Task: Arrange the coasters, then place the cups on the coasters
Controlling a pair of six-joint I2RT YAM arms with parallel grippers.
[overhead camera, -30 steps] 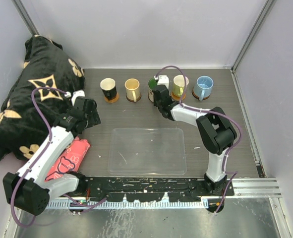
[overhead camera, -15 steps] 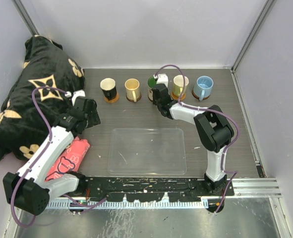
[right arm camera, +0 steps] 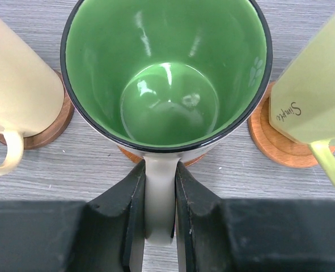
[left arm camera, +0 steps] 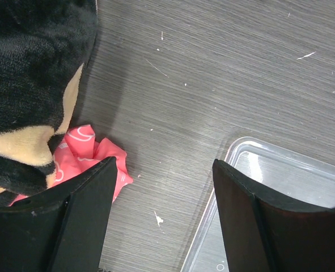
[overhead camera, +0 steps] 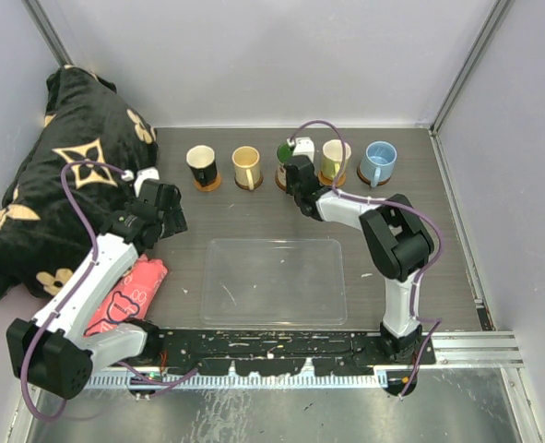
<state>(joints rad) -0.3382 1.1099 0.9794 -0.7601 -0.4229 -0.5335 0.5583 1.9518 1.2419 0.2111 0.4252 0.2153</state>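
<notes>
Where the cups stand: five in a row along the far side of the table (overhead camera: 254,217), each over a brown coaster.
Row, left to right: black cup (overhead camera: 201,164), cream cup (overhead camera: 245,166), green cup (overhead camera: 284,154), yellow-green cup (overhead camera: 335,159), blue cup (overhead camera: 379,161).
Right gripper (right arm camera: 159,170): closed on the green cup's (right arm camera: 167,73) handle, one finger pressed to each side of it, the cup upright with its mouth facing the wrist camera.
Green cup's coaster (right arm camera: 193,160): only slivers show under the base; whether the cup rests on it or hangs just above it cannot be told.
Neighbouring coasters: one under the cream cup (right arm camera: 54,127), one under the yellow-green cup (right arm camera: 272,139), both poking out from under their cups.
Left gripper (left arm camera: 162,167): open and holding nothing, over bare table.
Beside the left gripper: pink cloth (left arm camera: 93,150) on one side, the corner of a clear plastic tray (left arm camera: 241,148) on the other.
Left edge of the table: black blanket (overhead camera: 60,175) with a tan flower pattern, bunched up against the wall.
</notes>
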